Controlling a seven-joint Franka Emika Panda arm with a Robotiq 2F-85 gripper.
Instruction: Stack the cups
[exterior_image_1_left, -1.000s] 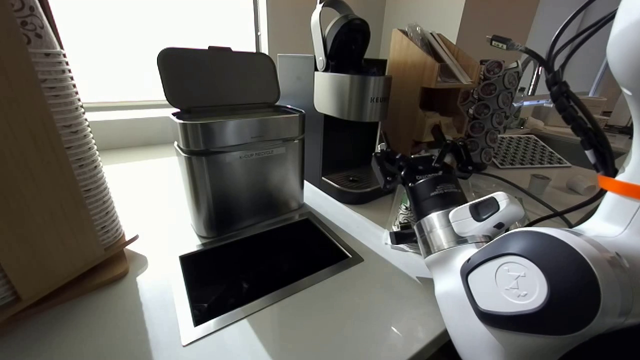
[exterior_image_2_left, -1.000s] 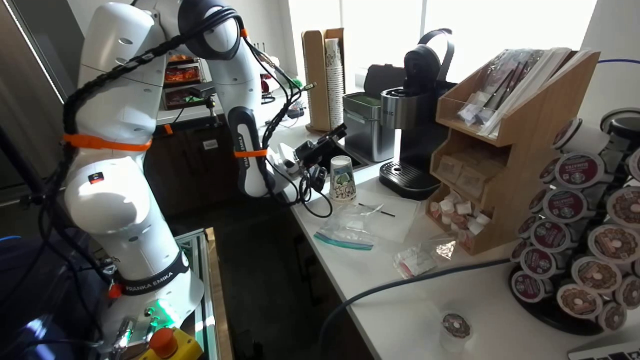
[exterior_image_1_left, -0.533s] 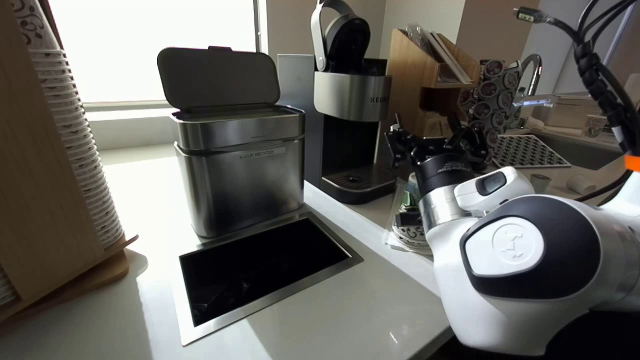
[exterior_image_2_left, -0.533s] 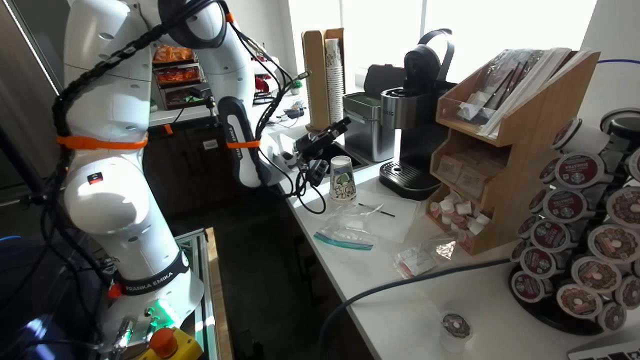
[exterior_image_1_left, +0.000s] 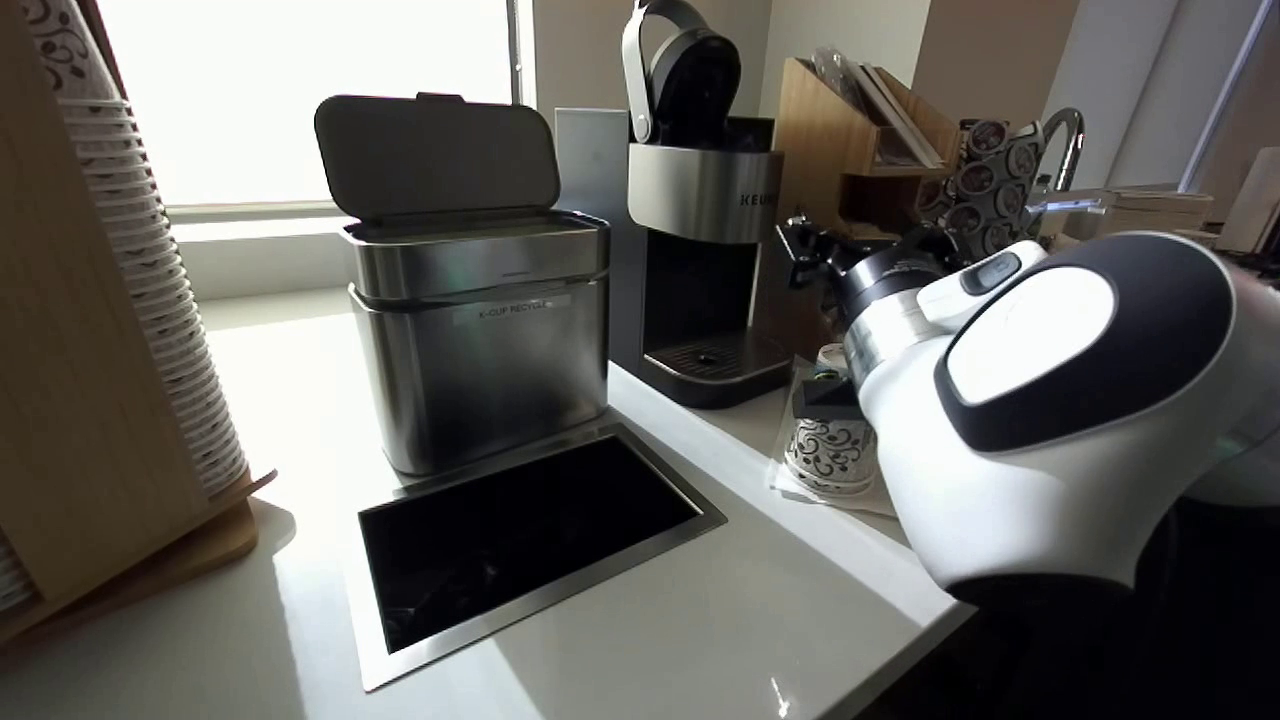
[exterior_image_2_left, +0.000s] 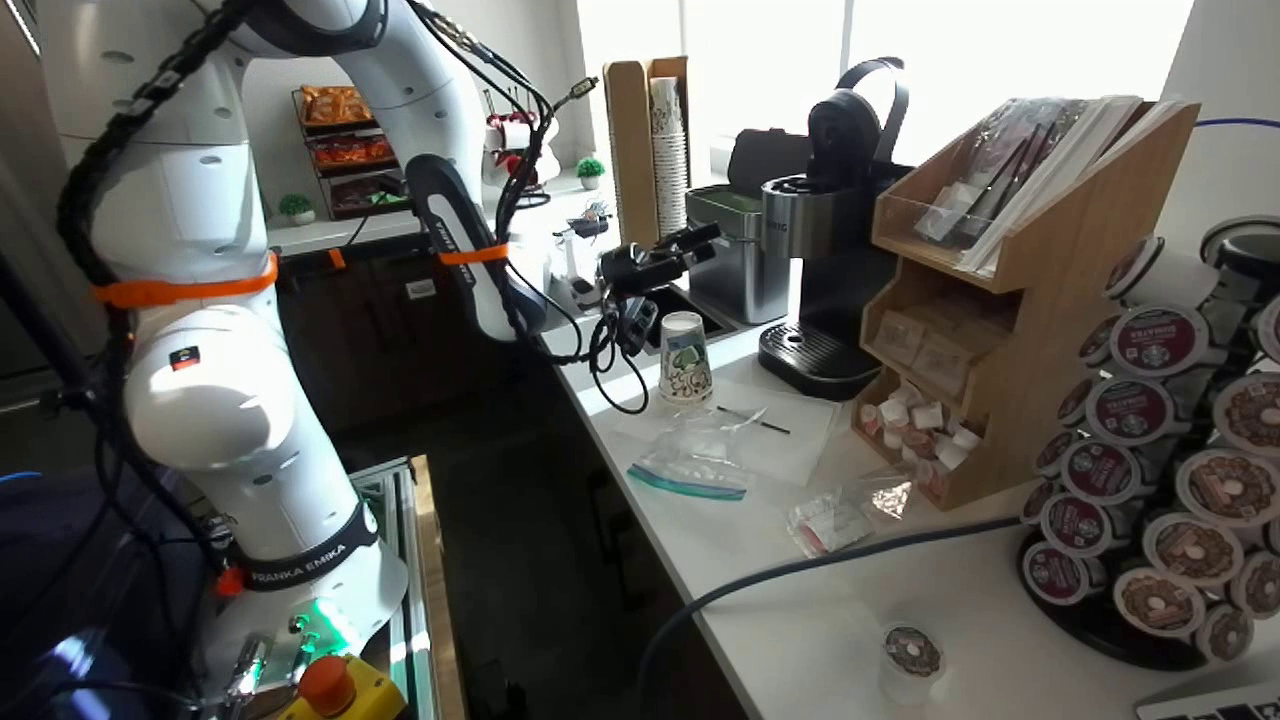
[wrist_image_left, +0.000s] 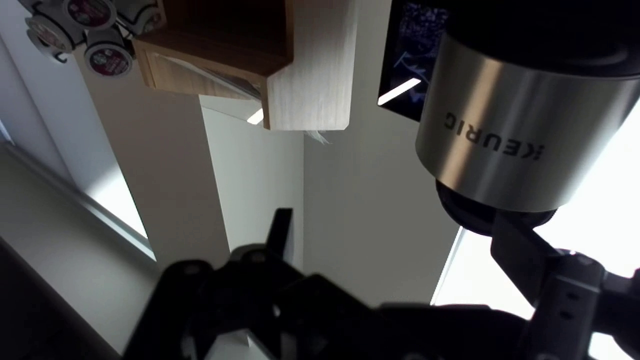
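Standing mouth-down: patterned cup (exterior_image_2_left: 686, 362), long axis vertical

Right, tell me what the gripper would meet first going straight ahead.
Probably the coffee maker: in the wrist view one finger of the gripper overlaps it, while the gap between the fingers faces plain wall. Depth is unclear, so that finger might slip past.

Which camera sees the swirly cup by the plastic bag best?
An exterior view: nearly the whole cup shows there, with its green print. In an exterior view, the robot's arm hides part of it, but its swirly lower part peeks out. The wrist view doesn't show it.
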